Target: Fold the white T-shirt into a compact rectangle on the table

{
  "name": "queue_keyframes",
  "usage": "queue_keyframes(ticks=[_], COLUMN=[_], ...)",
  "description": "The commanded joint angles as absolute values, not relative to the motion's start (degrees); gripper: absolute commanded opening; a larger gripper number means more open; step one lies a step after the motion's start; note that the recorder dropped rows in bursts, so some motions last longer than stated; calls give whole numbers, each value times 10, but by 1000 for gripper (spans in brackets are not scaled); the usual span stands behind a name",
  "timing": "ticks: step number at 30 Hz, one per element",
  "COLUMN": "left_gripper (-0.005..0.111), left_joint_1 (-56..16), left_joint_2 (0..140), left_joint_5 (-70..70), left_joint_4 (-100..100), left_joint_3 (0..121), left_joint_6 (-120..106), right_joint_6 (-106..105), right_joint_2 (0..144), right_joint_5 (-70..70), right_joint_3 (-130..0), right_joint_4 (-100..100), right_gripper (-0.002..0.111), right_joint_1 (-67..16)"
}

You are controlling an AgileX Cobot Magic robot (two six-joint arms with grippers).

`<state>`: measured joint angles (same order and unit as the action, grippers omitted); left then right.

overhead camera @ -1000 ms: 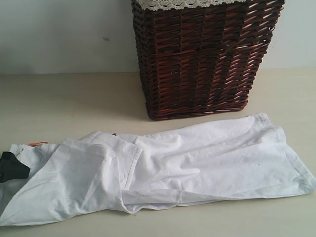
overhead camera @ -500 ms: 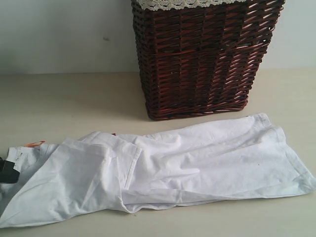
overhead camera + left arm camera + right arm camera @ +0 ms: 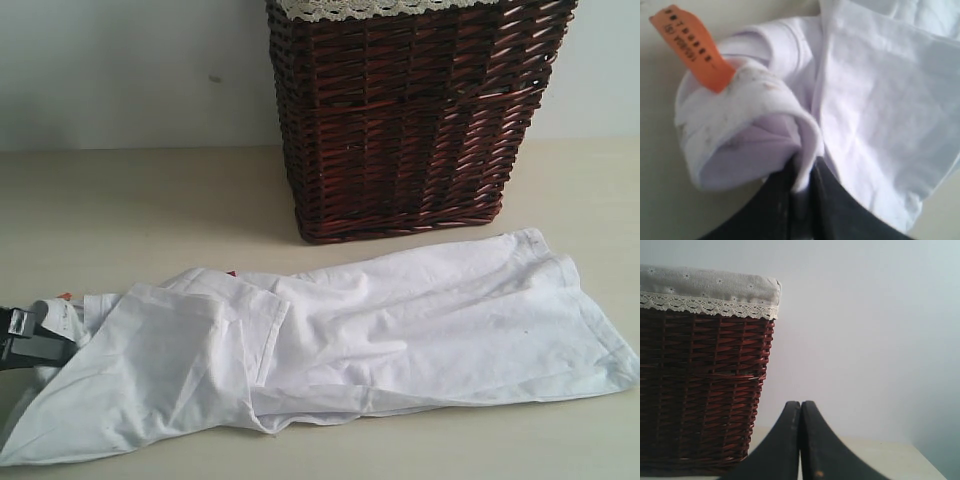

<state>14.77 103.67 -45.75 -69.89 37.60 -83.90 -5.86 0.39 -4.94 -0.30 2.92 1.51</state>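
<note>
The left pincer [image 3: 801,182] has closed on the collar [image 3: 745,100] of the white T-shirt [image 3: 400,330], whose long axis extends toward 3 o'clock.

The wicker basket [image 3: 400,120] is cut off by the exterior view's top edge. The left gripper [image 3: 50,340] is cropped at its left edge. The print on the orange tag [image 3: 692,47] is partly readable.

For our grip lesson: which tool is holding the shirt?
The left tool, pinching the shirt at its collar by the orange tag; the right tool is shut on nothing.
</note>
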Motion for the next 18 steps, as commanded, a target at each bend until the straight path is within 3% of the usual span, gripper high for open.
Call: queue_keyframes(ticks=[1, 18], left_gripper=[0, 0], left_joint_1=[148, 149], left_joint_2=[1030, 1011], left_joint_5=[-477, -550], left_joint_4=[-710, -721], left_joint_3=[373, 373], left_joint_6=[-836, -838], right_joint_6=[-59, -59], right_joint_2=[0, 0], right_joint_5=[-53, -53], right_joint_3=[0, 0], right_joint_4=[29, 29], right_gripper=[0, 0], right_joint_1=[18, 18])
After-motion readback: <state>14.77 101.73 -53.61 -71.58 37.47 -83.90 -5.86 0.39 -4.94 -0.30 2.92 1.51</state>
